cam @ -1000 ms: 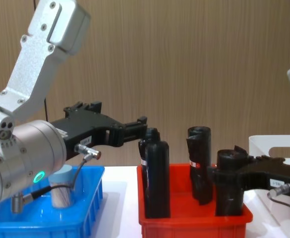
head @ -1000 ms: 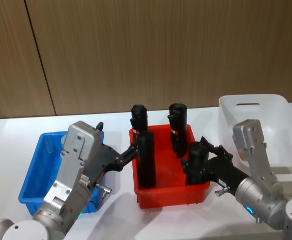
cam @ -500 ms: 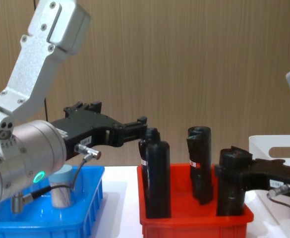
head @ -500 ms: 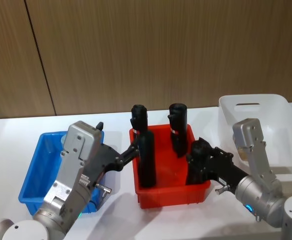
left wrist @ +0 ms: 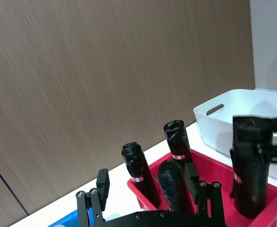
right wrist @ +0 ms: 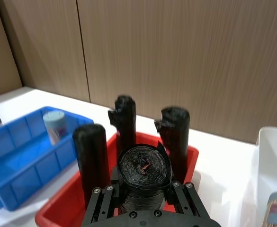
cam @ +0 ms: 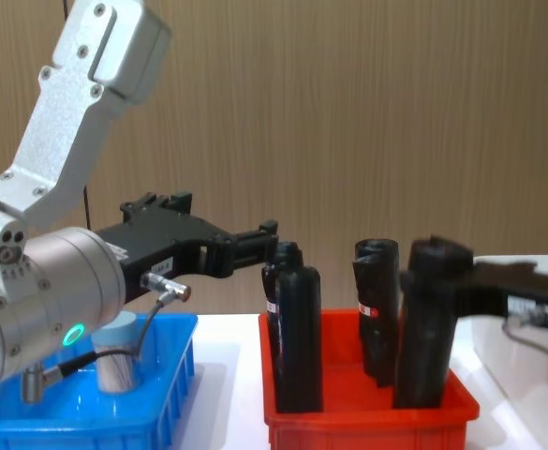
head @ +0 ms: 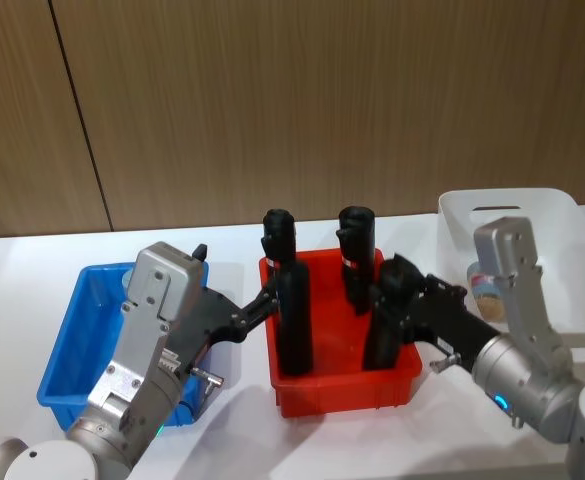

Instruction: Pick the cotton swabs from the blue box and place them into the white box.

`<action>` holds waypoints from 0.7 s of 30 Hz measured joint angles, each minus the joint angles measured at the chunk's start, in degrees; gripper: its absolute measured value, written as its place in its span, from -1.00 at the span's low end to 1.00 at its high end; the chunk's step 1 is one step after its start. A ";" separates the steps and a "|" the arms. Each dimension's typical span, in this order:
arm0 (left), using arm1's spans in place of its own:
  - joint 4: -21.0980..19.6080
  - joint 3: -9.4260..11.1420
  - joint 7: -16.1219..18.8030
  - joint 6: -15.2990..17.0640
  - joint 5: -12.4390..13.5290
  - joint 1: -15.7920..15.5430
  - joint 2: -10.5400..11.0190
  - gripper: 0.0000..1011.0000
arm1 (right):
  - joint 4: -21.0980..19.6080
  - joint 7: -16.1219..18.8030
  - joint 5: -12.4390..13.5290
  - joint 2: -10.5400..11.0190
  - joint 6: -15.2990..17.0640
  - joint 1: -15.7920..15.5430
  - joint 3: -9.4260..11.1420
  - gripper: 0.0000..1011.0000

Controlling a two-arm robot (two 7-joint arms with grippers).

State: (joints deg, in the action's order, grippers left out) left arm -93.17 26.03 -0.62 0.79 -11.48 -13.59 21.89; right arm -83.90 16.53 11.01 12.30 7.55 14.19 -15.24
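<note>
Right gripper (right wrist: pixel 144 201) holds a black roll (right wrist: pixel 144 176) in the red bin (head: pixel 342 385); cotton swabs well away from its jaws

The right jaws clamp the roll's sides, the arm reaching in low from the white box (head: pixel 562 225) side, where one tub of cotton swabs (head: pixel 488 296) sits behind its wrist. Another cotton swabs tub (cam: pixel 119 356) stands in the blue box (cam: pixel 86 417), below and behind the left gripper (cam: pixel 255 246), whose jaws stand apart and empty, stretched level toward the nearest black roll (cam: pixel 297 337) above the white counter (head: pixel 32 280)
</note>
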 joint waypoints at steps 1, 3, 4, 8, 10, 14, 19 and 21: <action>0.00 0.00 0.00 0.00 0.00 0.00 0.00 0.99 | -0.65 -0.07 0.09 0.07 0.08 -0.06 0.06 -0.01; 0.00 0.00 0.00 0.00 0.00 0.00 0.00 0.99 | -2.18 -0.25 0.45 0.27 0.30 -0.18 0.25 -0.01; 0.00 0.00 0.00 0.00 0.00 0.00 0.00 0.99 | -2.66 -0.30 0.52 0.34 0.35 -0.20 0.32 -0.01; 0.00 0.00 0.00 0.00 0.00 0.00 0.00 0.99 | -5.35 -0.75 0.95 0.82 0.56 -0.25 0.85 -0.01; 0.00 0.00 0.00 0.00 0.00 0.00 0.00 0.99 | -6.71 -1.23 1.23 1.15 0.71 -0.24 1.22 -0.01; 0.00 0.00 0.00 0.00 0.00 0.00 0.00 0.99 | -9.05 -2.38 1.35 2.00 0.84 -0.02 2.17 -0.01; 0.00 0.00 0.00 0.00 0.00 0.00 0.00 0.99 | -10.49 -3.91 1.27 2.88 0.90 0.42 3.31 -0.01; 0.00 0.00 0.00 0.00 0.00 0.00 0.00 0.99 | -10.84 -4.64 0.99 3.41 0.92 0.76 3.93 -0.01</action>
State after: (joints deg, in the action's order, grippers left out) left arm -93.17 26.03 -0.62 0.79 -11.48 -13.59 21.89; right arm -94.74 11.90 12.00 15.71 8.47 14.95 -11.31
